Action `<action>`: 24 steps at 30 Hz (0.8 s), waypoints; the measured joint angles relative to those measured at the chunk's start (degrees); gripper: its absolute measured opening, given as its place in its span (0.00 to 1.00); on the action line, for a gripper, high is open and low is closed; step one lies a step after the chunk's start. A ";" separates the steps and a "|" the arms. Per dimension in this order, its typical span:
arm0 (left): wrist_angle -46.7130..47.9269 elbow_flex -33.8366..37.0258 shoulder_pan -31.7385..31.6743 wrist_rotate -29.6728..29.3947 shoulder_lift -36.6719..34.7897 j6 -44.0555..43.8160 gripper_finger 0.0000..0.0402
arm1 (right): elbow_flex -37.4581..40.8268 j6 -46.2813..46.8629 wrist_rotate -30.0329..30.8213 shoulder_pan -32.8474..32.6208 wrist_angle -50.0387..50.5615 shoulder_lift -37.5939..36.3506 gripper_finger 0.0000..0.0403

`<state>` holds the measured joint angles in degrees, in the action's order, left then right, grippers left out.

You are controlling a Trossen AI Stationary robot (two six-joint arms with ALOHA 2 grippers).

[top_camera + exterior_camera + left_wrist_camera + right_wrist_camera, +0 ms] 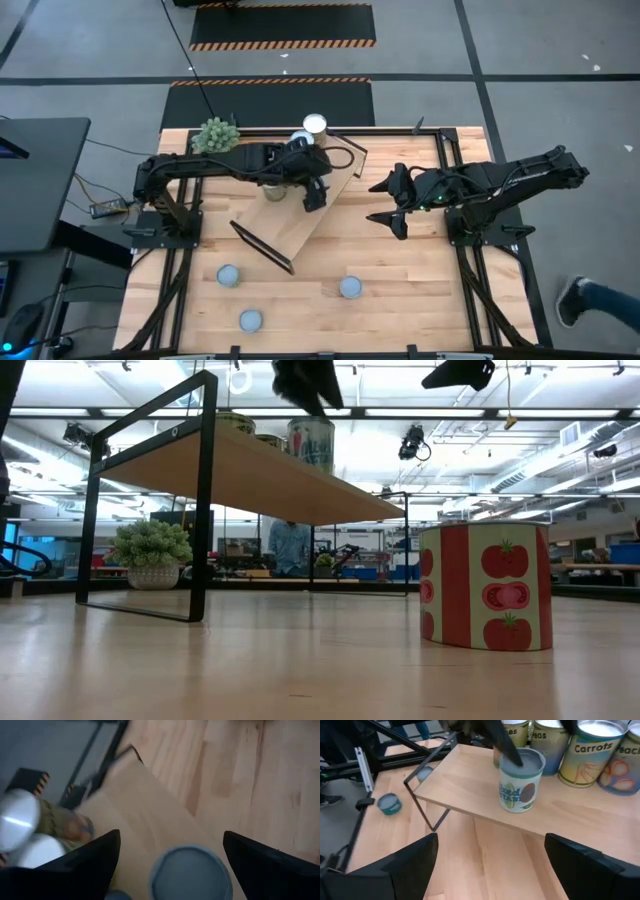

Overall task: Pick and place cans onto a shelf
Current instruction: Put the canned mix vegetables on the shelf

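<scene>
The light-wood shelf [300,225] stands slantwise on the table on black frame ends. Several cans stand on its board [560,815], among them a carrots can [590,752]. A can with a bluish-grey top [520,780] stands alone nearer the board's edge. My left gripper [171,834] is open just above this can [192,872], its fingers apart on either side and clear of it; the low view shows the gripper [305,385] over the can [312,445]. My right gripper [490,836] [392,203] is open and empty, right of the shelf.
Three cans stand on the table near its front edge [228,275], [250,320], [350,288]; one with tomato pictures fills the low view's right [485,585]. A spiky green plant [215,135] sits at the far edge. A person shows behind the table [290,545].
</scene>
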<state>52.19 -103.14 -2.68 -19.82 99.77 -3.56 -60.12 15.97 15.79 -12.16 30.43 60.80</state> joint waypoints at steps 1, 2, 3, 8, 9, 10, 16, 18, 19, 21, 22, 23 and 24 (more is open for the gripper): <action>0.54 -1.41 -0.02 -0.24 0.00 0.44 0.89 | 0.00 -0.56 0.43 0.00 -0.26 0.24 0.93; 0.76 -2.97 -0.03 -0.34 0.00 0.89 0.89 | 0.00 -1.10 1.14 0.00 -1.25 0.68 0.93; 0.98 -4.47 0.07 -0.35 0.00 1.17 0.89 | 0.00 -1.72 1.78 -0.02 -2.23 1.08 0.93; 5.62 -11.52 1.71 -1.27 -0.09 1.32 0.87 | 0.00 -6.59 5.01 0.02 -7.97 4.28 0.93; 6.38 -12.35 2.10 -1.76 -0.32 1.34 0.87 | 0.00 -7.13 6.02 0.02 -9.20 5.12 0.93; 6.95 -12.81 2.56 -2.37 -0.68 1.38 0.86 | 0.00 -7.55 7.04 0.02 -10.41 6.00 0.93; 9.17 -13.21 4.24 -3.56 -2.39 -0.33 0.83 | -0.02 -9.94 9.66 0.70 -16.90 11.43 0.93; 10.48 -13.19 4.61 -3.65 -2.51 -0.85 0.83 | 0.00 -10.10 9.68 1.22 -19.04 13.42 0.94; 10.38 -13.19 4.84 -3.79 -2.60 -1.31 0.83 | 0.00 -10.06 9.67 1.52 -19.46 14.23 0.94; 10.63 -13.19 5.17 -4.35 -2.71 -1.87 0.83 | 0.00 -9.74 9.69 2.15 -21.67 16.08 0.95; 10.80 -13.19 5.36 -4.50 -2.79 -2.05 0.83 | 0.00 -9.75 9.70 2.46 -22.58 16.93 0.95; 10.81 -13.19 5.53 -4.57 -2.87 -2.09 0.83 | 0.00 -9.92 9.92 2.80 -23.14 17.70 0.96; 10.72 -13.19 5.58 -4.58 -2.96 -2.10 0.83 | 0.00 -10.07 10.29 3.10 -24.35 18.65 0.96</action>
<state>62.92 -116.33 2.90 -24.39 96.81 -5.66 -60.12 5.90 26.08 -9.07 6.08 79.44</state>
